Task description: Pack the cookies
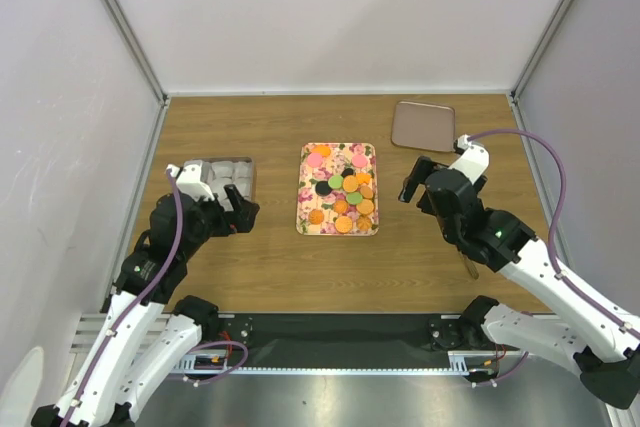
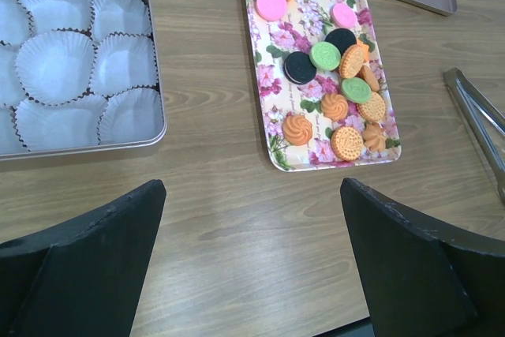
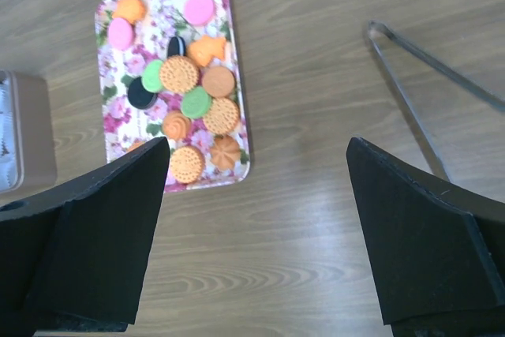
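Note:
The cookies (image 1: 350, 185) lie in a loose heap on a flower-printed tray (image 1: 308, 179) at the table's centre: orange, green, pink and black discs. The left wrist view shows the cookies (image 2: 325, 56) on the tray (image 2: 276, 45), beyond the open left gripper (image 2: 252, 187). My left gripper (image 1: 240, 209) hovers over bare wood left of the tray. My right gripper (image 1: 415, 187) hangs right of the tray, open too. In the right wrist view the cookies (image 3: 180, 74) lie ahead and left of the right gripper (image 3: 259, 144). Neither holds anything.
A metal tin (image 1: 245, 162) lined with white crinkled paper cups (image 2: 55, 65) stands at the left, next to my left gripper. A brown lid (image 1: 423, 125) lies at the back right. Metal tongs (image 3: 410, 108) rest on the wood right of the tray, under my right arm.

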